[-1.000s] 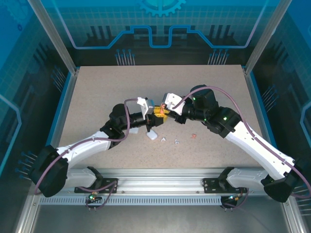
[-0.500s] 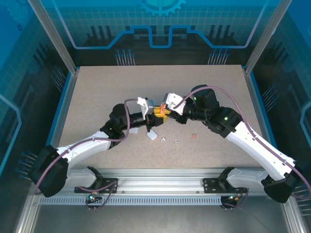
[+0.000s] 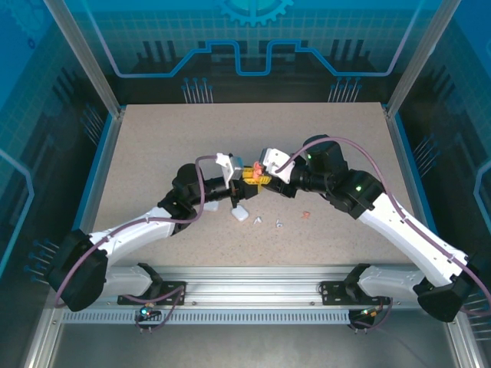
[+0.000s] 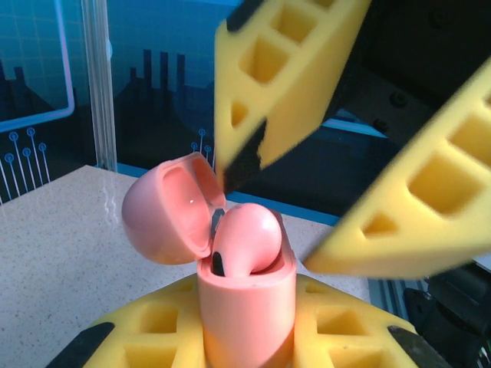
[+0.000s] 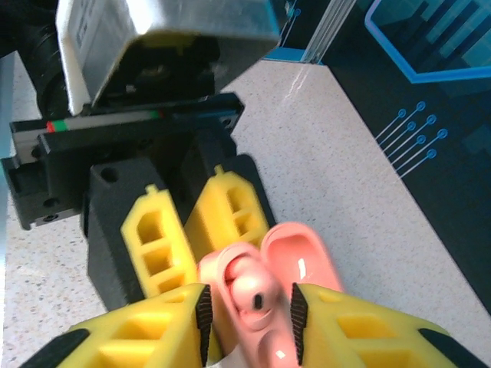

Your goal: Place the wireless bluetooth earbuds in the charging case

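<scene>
robot lab cell: aluminium frame point(image 3: 253, 277), blue circuit-print panels point(image 3: 253, 38), speckled table point(image 3: 153, 146).

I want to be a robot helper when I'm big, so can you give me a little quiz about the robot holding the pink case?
1. Pick one: the left end effector is shut on a A) white earbud, B) pink charging case, C) yellow block.
2. True or false: the case's lid is closed.
3. Fill the gap: a pink ___ sits in the case, with the right end effector open on either side of it.
Key: 1 B. 2 False, the lid is flipped open. 3 earbud.
</scene>
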`<action>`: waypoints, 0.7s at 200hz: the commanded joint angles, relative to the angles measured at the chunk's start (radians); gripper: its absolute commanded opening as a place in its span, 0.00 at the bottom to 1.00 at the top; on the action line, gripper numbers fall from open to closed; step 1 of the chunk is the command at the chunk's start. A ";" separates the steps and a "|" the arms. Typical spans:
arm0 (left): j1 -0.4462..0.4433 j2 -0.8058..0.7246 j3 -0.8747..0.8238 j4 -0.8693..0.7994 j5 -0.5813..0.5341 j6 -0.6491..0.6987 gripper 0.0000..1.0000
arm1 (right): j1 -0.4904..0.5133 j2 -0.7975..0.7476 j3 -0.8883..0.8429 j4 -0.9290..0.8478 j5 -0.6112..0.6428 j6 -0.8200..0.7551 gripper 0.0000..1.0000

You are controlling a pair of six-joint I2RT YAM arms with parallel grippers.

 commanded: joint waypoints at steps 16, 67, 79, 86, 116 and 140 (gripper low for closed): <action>0.000 -0.016 0.011 0.070 -0.017 0.019 0.12 | -0.012 -0.027 0.015 -0.040 -0.024 0.056 0.48; 0.000 -0.013 0.003 0.085 -0.039 0.024 0.11 | -0.040 -0.117 0.039 0.002 0.011 0.193 0.80; 0.001 -0.011 0.000 0.090 -0.052 0.028 0.11 | -0.051 -0.148 0.028 0.014 0.057 0.240 0.93; 0.001 -0.011 -0.002 0.094 -0.060 0.032 0.11 | -0.059 -0.166 0.023 0.014 0.076 0.264 1.00; 0.001 -0.013 -0.029 0.140 -0.106 0.050 0.11 | -0.112 -0.223 -0.006 -0.018 0.225 0.394 1.00; 0.001 -0.028 -0.063 0.183 -0.149 0.082 0.11 | -0.176 -0.248 -0.046 -0.085 0.326 0.558 1.00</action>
